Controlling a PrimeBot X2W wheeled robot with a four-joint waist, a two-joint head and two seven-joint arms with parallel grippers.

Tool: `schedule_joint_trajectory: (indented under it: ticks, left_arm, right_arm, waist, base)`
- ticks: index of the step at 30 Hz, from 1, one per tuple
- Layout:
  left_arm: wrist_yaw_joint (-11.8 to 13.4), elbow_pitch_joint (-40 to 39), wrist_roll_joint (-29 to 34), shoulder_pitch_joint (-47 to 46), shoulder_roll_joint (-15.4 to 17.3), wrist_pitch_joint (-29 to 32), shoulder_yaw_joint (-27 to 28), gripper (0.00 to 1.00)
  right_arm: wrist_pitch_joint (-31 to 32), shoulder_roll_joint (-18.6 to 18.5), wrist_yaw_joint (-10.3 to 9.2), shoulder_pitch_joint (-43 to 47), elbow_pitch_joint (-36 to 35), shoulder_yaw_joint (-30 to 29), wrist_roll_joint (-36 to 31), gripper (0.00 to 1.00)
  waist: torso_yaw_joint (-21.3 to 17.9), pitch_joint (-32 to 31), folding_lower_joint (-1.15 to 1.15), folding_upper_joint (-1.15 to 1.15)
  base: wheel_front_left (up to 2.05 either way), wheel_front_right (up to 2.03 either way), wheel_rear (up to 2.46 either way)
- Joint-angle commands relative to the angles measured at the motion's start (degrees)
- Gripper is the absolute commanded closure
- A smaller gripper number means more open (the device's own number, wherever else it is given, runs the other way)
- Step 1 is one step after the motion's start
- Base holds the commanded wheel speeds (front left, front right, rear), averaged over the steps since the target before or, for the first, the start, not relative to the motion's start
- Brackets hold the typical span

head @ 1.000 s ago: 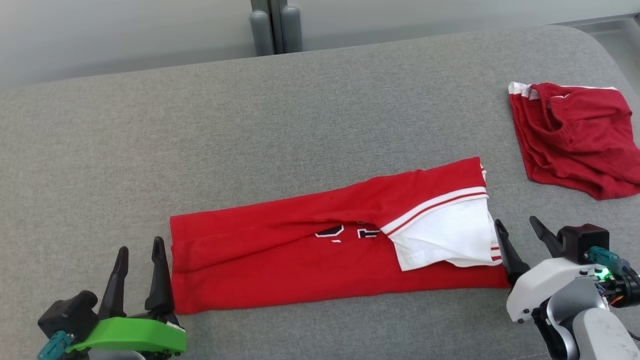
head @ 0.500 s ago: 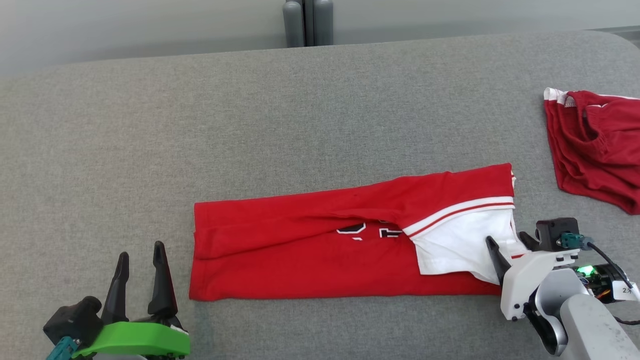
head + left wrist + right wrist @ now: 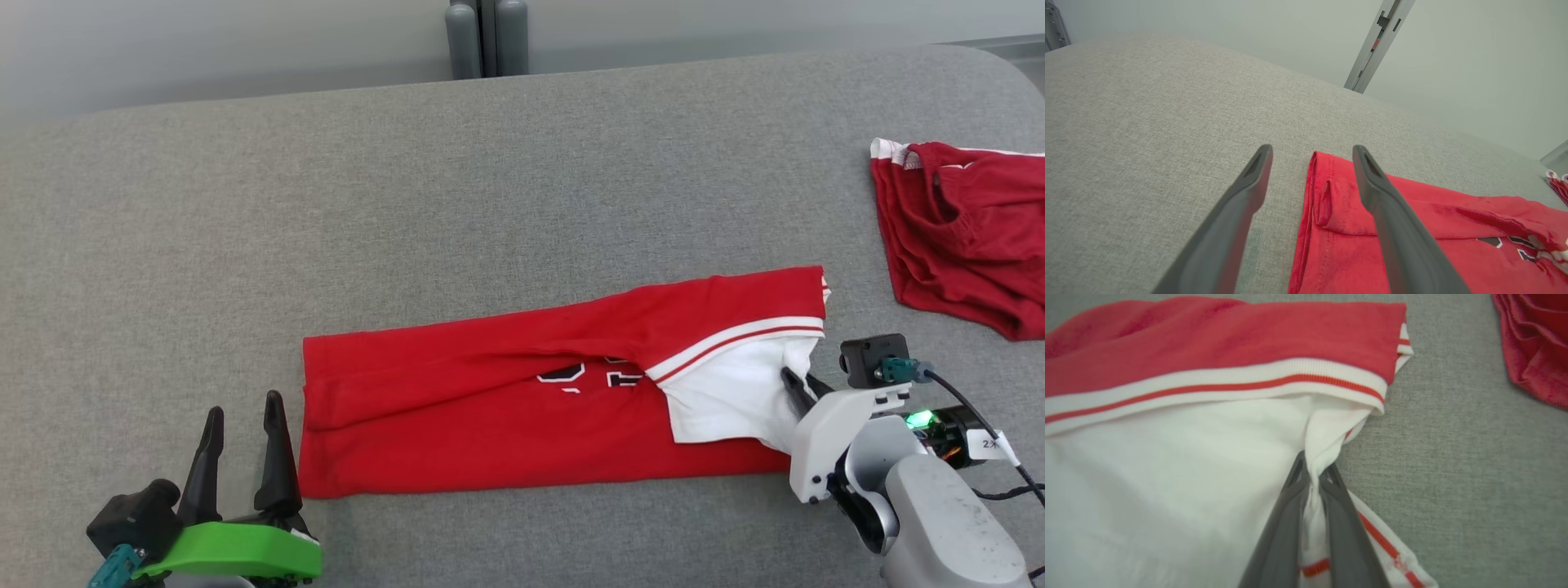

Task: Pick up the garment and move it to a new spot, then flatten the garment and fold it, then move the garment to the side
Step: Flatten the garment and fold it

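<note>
The garment [image 3: 490, 416] is a red shirt with a white sleeve, folded into a long strip across the grey padded surface. My right gripper [image 3: 796, 380] is at its right end. In the right wrist view, this gripper [image 3: 1315, 467] is shut on a pinched fold of the garment's white sleeve [image 3: 1208, 457]. My left gripper [image 3: 244, 406] stands open just off the garment's left end. In the left wrist view, the left gripper [image 3: 1312, 149] has the garment's red hem corner [image 3: 1412, 228] lying below and between its fingers, untouched.
A second red garment [image 3: 963, 237] lies crumpled at the far right, also seen in the right wrist view [image 3: 1535, 347]. The grey padded surface [image 3: 490, 204] stretches bare behind the shirt. Grey posts [image 3: 482, 37] stand beyond its far edge.
My right gripper moved from beside the garment's right end onto the white sleeve and shut on it. The left gripper stayed open in place. The head camera shifted slightly.
</note>
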Motion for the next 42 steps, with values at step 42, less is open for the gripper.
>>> schedule_joint_trajectory:
  ticks: [42]
  left_arm:
    - [-2.06, 2.79, 1.70, -3.26, -1.95, -0.16, -2.33, 0.00]
  right_arm:
    - [-2.81, 6.34, -0.09, -4.03, -11.36, 17.43, 7.79, 1.00]
  waist:
    - [2.90, -1.13, 0.00, 0.00]
  base:
    - [0.00, 0.00, 0.00]
